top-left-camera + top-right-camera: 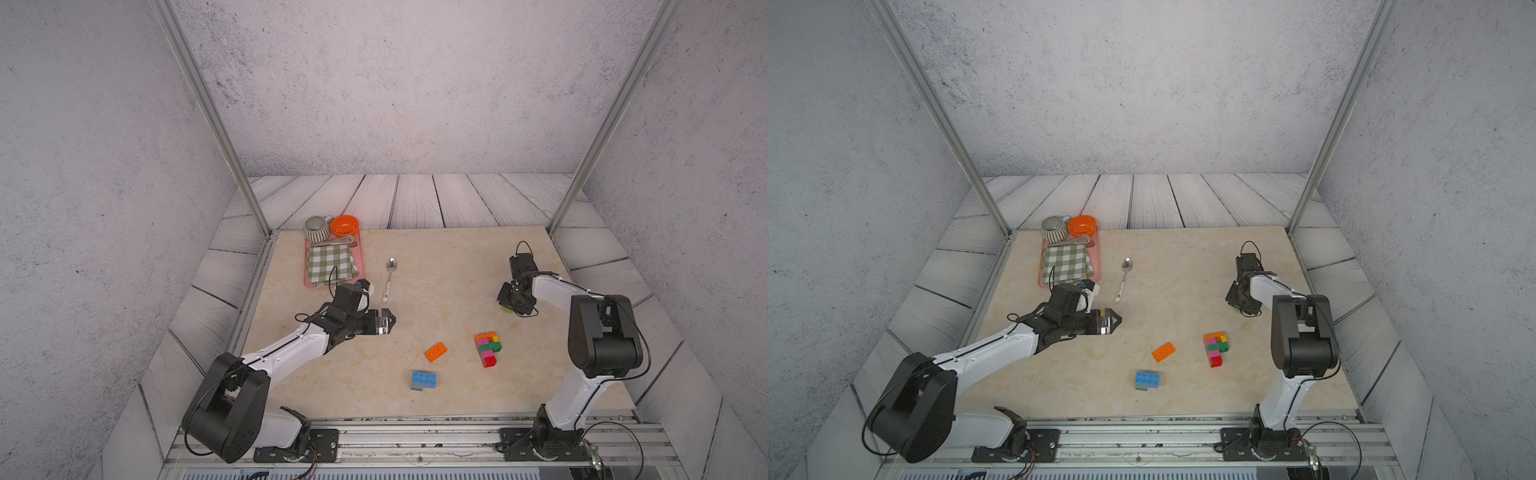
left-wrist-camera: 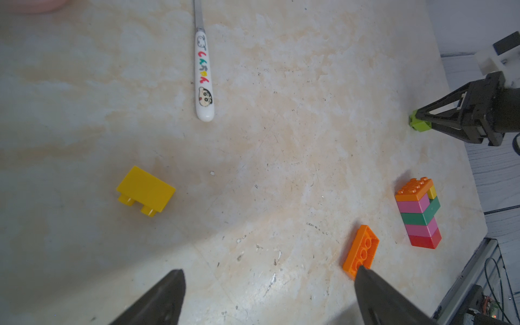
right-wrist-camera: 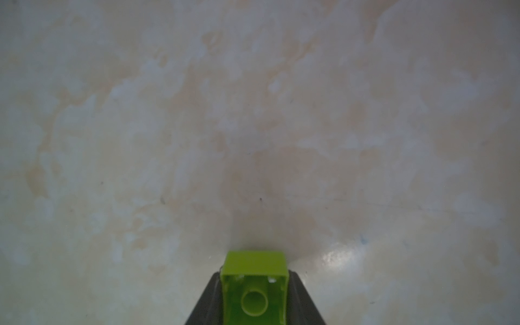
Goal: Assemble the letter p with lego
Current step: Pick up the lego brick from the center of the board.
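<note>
A stack of joined lego bricks point(image 1: 487, 348) point(image 1: 1216, 348) point(image 2: 417, 212) lies on the table: orange, pink, dark green, yellow and red. To its left lie a flat orange brick point(image 1: 436, 351) point(image 2: 361, 247) and, nearer the front, a blue brick point(image 1: 424, 380). A yellow brick point(image 2: 145, 188) lies on its side in the left wrist view. My left gripper point(image 1: 388, 322) point(image 2: 270, 270) hovers open and empty left of centre. My right gripper point(image 1: 508, 305) point(image 3: 254, 277) points down at the back right, shut on a lime brick point(image 3: 254, 281) point(image 2: 419, 123) right at the table surface.
A metal spoon point(image 1: 389, 278) point(image 2: 204, 76) with a white printed handle lies behind my left gripper. A pink tray point(image 1: 362, 262) at the back left holds a checked cloth, a striped cup point(image 1: 316, 228) and an orange bowl point(image 1: 345, 225). Frame posts stand at the back corners.
</note>
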Robot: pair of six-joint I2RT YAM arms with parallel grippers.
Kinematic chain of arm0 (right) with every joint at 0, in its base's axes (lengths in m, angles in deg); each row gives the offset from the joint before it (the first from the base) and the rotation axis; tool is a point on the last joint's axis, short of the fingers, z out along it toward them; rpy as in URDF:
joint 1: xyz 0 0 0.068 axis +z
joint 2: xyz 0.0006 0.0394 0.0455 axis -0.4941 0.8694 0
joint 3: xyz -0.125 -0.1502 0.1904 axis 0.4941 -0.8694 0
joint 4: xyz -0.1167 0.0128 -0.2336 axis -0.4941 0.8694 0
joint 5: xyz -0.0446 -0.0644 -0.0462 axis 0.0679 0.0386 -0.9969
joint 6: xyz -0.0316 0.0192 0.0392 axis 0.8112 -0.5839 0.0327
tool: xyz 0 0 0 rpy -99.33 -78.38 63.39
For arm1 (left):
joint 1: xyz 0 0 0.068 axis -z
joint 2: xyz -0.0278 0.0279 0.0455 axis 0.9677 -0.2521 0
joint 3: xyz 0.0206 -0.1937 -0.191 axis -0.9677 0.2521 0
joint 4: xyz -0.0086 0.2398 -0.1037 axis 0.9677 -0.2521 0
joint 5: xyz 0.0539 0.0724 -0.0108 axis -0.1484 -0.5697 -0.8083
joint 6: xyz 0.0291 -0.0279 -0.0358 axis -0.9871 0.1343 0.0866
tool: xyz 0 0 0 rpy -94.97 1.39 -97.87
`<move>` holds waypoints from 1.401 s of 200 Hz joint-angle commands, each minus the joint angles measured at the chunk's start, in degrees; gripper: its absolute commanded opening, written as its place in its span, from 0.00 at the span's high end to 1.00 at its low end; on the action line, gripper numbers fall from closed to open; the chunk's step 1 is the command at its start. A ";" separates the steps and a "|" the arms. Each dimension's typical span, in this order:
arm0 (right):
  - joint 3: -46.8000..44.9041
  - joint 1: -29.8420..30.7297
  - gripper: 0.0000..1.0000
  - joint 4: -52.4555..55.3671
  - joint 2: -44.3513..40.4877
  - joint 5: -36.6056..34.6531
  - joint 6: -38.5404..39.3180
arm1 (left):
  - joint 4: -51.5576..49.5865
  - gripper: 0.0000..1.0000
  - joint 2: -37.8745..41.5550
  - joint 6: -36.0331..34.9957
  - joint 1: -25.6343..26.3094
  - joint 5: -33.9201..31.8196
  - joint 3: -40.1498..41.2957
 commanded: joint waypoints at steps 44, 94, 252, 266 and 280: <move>-6.38 -0.01 0.69 -4.27 -15.67 33.10 -7.28 | 13.40 0.02 13.43 -2.28 1.35 6.35 7.36; -19.01 0.94 0.66 -30.27 -25.42 59.68 -37.63 | 31.47 0.02 18.16 2.50 2.42 15.95 12.03; -25.56 17.24 0.70 -62.86 -33.15 61.37 -73.79 | 34.45 0.12 3.22 -5.72 8.30 32.28 -5.05; -25.48 18.79 0.70 -63.09 -33.14 60.94 -74.11 | 33.77 0.12 2.75 -6.47 8.29 31.99 -5.41; -25.28 20.01 0.70 -62.91 -33.15 60.58 -74.00 | 33.15 0.12 2.57 -7.09 8.37 31.54 -5.64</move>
